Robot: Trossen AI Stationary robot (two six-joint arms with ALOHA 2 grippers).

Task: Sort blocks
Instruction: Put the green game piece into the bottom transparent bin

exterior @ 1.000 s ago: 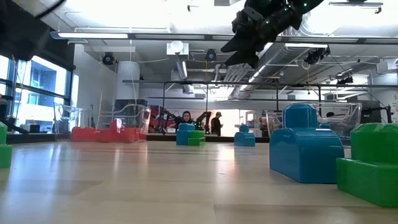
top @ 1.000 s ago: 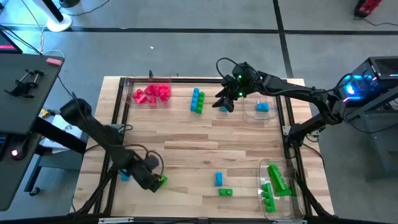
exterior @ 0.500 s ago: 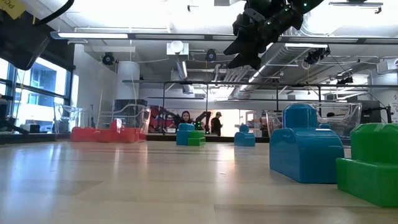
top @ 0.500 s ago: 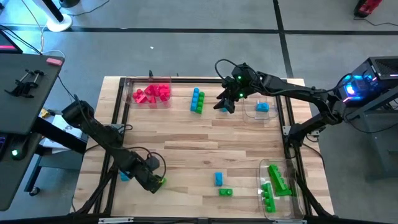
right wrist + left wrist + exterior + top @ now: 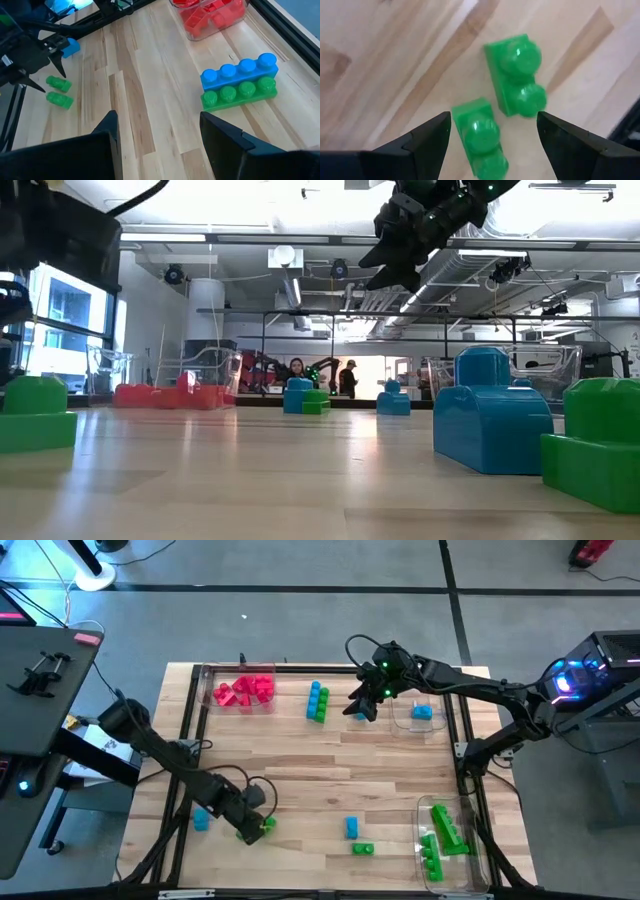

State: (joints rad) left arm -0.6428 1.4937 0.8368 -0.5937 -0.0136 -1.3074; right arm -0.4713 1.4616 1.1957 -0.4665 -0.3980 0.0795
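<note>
Green blocks [image 5: 492,130] btwn open left end effector [image 5: 492,137] fingers

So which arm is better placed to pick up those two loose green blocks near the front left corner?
Left. The left claw hangs open right over the two green blocks, while the right claw hovers at the table's far side by the blue-and-green bar.

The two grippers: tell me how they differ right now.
The left gripper sits low at the table's near left, open over two loose green blocks; the right gripper hangs high at the far side, beside the joined blue and green bars. The left has blocks between its fingers; the right has none. Both are open and hold nothing.
</note>
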